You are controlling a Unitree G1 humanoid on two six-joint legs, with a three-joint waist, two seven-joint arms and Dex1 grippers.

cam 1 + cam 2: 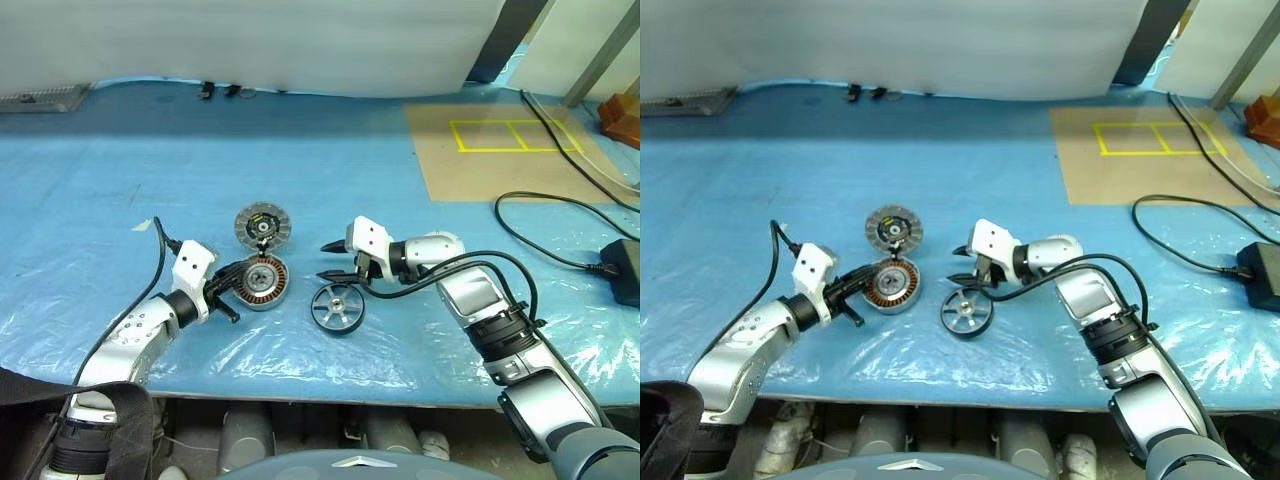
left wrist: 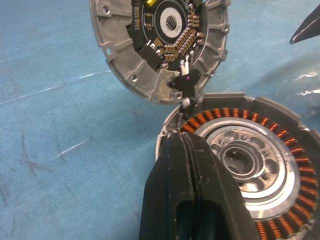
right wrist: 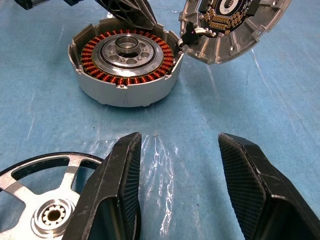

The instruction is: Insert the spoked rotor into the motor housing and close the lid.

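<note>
While left pincer point(image 1: 237, 291) pinched shut at copper-wound motor housing point(image 1: 266, 282), right pincer point(image 1: 330, 262) parted, empty.

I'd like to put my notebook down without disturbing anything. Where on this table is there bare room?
Free: the wide blue sheet between the lid and the far white wall, and the stretch left of the left hand. Crowded: the middle, where lid, motor housing, spoked rotor and right hand sit close together. The right side carries a cardboard sheet and black cables.
</note>
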